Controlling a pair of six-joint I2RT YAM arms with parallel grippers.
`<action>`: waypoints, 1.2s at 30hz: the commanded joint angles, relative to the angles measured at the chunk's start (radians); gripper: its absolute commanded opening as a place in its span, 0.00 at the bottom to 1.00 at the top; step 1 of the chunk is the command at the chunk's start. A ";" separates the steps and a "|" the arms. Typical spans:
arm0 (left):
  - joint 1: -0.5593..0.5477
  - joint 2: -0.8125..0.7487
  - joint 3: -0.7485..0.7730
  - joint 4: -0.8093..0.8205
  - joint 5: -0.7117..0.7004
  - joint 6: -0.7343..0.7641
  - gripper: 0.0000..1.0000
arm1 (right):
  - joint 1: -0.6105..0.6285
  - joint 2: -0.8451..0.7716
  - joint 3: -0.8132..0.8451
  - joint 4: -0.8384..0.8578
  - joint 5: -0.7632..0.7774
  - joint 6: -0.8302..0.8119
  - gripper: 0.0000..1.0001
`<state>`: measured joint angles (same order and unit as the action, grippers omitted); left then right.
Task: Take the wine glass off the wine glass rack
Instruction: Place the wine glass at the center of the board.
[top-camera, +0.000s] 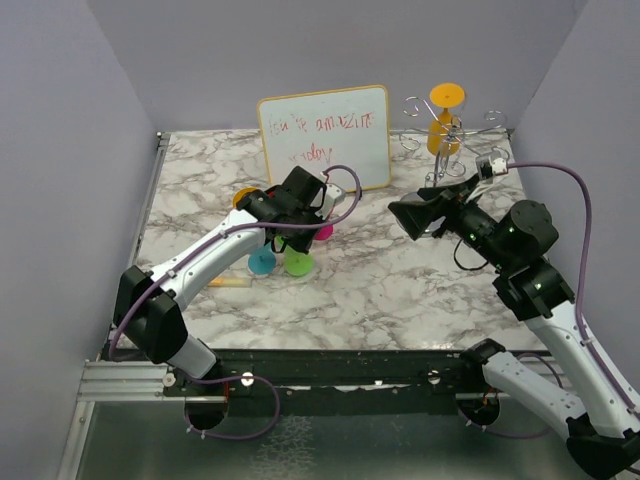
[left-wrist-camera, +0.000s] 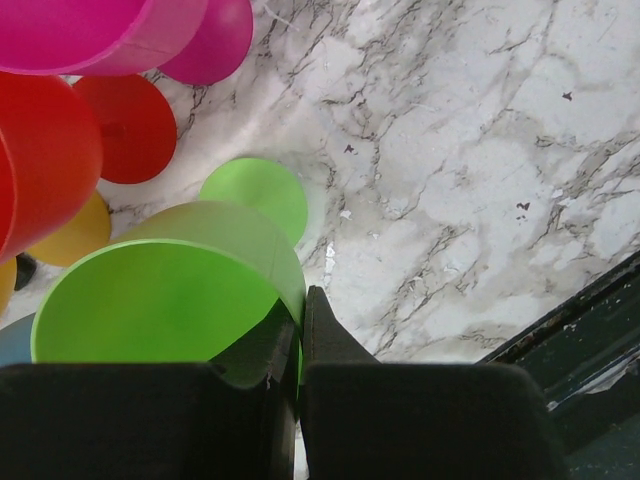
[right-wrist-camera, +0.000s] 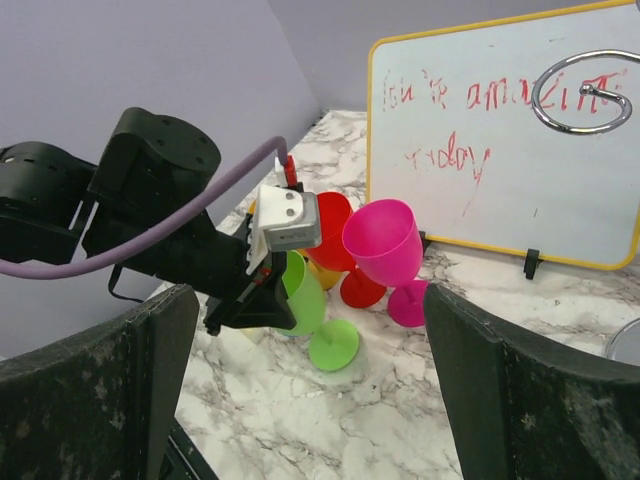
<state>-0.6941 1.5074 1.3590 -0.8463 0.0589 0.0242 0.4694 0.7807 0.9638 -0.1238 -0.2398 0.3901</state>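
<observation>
We are clamping our left gripper (left-wrist-camera: 300, 305) on the green glass (left-wrist-camera: 160, 300), well left of the rack (top-camera: 456, 152). Our right gripper (top-camera: 405, 218) is hovering near the rack, fingers wide apart. The orange glass (top-camera: 443, 125) is hanging on the rack.

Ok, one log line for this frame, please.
left gripper: shut on green wine glass rim | right gripper: open, empty | wine glass rack: orange wine glass hanging on it
</observation>
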 joint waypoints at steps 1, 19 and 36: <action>-0.002 0.016 -0.016 0.015 -0.036 0.010 0.00 | 0.000 -0.014 -0.005 -0.031 0.017 -0.038 1.00; -0.002 0.042 -0.018 0.010 -0.073 0.003 0.03 | 0.000 0.006 0.014 -0.082 0.039 -0.070 1.00; 0.001 0.027 -0.013 0.042 -0.128 -0.007 0.19 | 0.000 0.012 0.022 -0.090 0.040 -0.070 1.00</action>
<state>-0.6941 1.5421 1.3441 -0.8307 -0.0284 0.0227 0.4694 0.7998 0.9638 -0.1886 -0.2241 0.3382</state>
